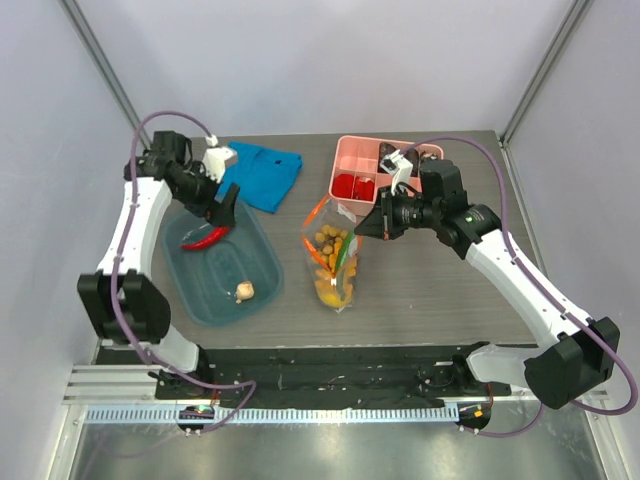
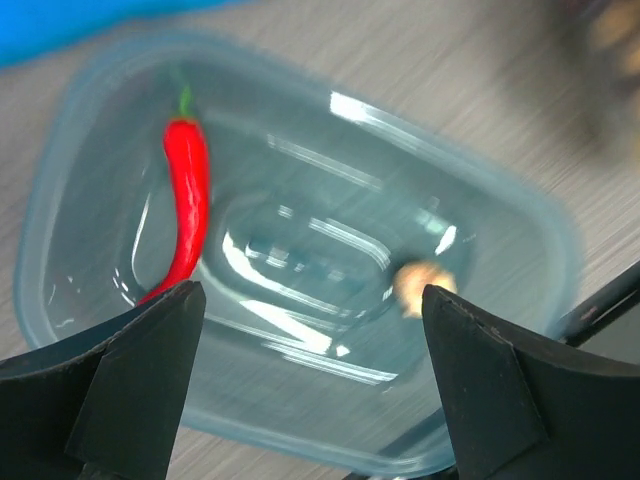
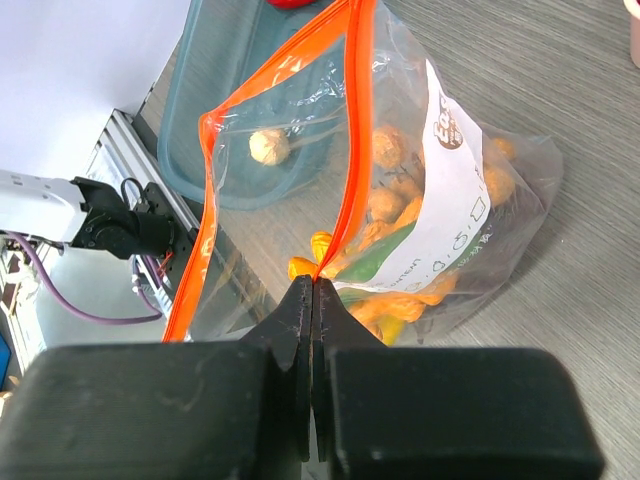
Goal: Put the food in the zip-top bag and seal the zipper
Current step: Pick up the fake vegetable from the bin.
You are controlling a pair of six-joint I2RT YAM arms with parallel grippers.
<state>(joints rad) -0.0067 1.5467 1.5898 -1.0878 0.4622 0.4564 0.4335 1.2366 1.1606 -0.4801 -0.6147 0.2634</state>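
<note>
So the zip-top bag point(image 1: 335, 262) sits mid-table point(image 1: 420, 295), just right of the teal tub point(image 2: 300, 110). Its mouth gapes and it's already loaded with orange and yellow bits plus something green. The right gripper point(image 3: 312, 290) is pinched tight on the zipper point(image 3: 355, 130) strip at one side of the mouth, holding that edge up. The left gripper point(image 2: 310, 295) hangs over the tub with its fingers spread wide and nothing between them. Two foods aren't bagged yet: the red chili point(image 2: 187, 205) lying along one side of the tub floor, and the garlic bulb point(image 2: 425, 285) near the opposite wall. My guess on handling is that both are light, hard plastic and a bit slick, so they'll skate on that glossy tub bottom if nudged. I'd take the chili across its fat middle, not the skinny tip, with the jaws square to its length. The garlic is roundish, so grab it at the widest part or it squirts out. The bag is floppy film with zero stiffness, and the strip is the only firm bit worth pinching. Drop that and the mouth probably sags.
</note>
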